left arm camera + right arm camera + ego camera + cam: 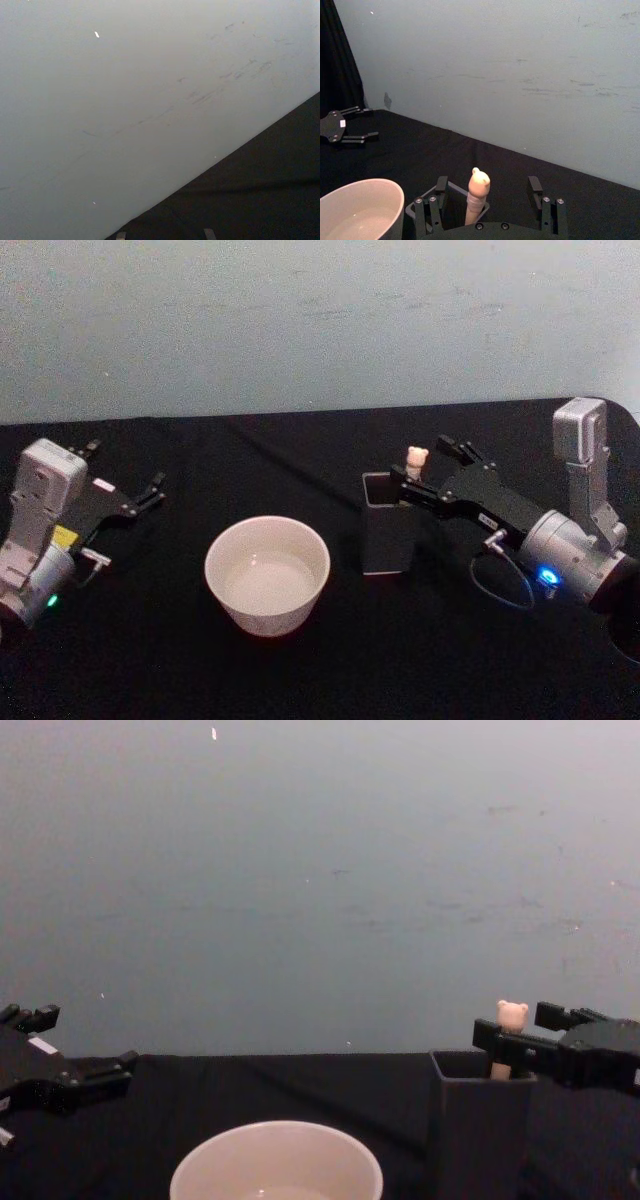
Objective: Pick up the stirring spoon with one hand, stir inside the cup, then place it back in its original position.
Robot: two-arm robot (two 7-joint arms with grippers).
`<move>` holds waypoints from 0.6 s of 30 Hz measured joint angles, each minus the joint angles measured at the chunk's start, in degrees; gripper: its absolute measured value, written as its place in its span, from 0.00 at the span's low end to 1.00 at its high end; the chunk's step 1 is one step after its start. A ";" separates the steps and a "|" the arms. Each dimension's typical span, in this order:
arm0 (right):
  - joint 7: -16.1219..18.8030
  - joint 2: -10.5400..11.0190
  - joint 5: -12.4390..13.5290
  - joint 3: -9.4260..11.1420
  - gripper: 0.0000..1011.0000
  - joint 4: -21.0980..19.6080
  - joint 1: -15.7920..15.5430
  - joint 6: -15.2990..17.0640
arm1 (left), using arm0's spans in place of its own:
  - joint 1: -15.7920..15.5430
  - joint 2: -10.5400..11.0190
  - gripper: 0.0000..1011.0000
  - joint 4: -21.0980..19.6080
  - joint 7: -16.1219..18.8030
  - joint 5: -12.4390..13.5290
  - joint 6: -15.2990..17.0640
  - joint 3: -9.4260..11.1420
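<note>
1. Right hand: spread wide and grasping nothing. I log it at the top of the holder. Its fingers stand on either side of the spoon handle, with a gap on both sides.
2. Left hand: released and empty, well away from the holder, out beyond the cup.
3. Stirring spoon: upright inside the holder, at the rear corner on the right hand's side. I see the pale beige handle and the small bear head above the holder's rim. The neck and bowl are hidden by the walls.
4. Holder: dark grey, square and straight-walled, standing upright.
5. Cup: wide, round and cream-white with a thin rim. It stands near the holder but apart from it, on the side towards the left hand. The inside is pale, and I cannot tell whether it holds liquid.
6. Worktop: covered in black cloth under the holder and all around it.
7. Wall: pale blue-grey and lightly scuffed, rising behind the holder at the worktop's far edge.
</note>
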 joint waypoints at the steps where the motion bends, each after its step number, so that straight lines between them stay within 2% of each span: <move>1: 0.08 0.00 0.00 0.01 0.99 0.00 0.02 0.08 | 0.00 0.00 0.99 0.00 0.00 0.00 0.00 0.00; 18: 0.29 -0.07 0.35 0.13 0.99 0.11 0.21 0.67 | 0.00 0.00 0.99 0.00 0.00 0.00 0.00 0.00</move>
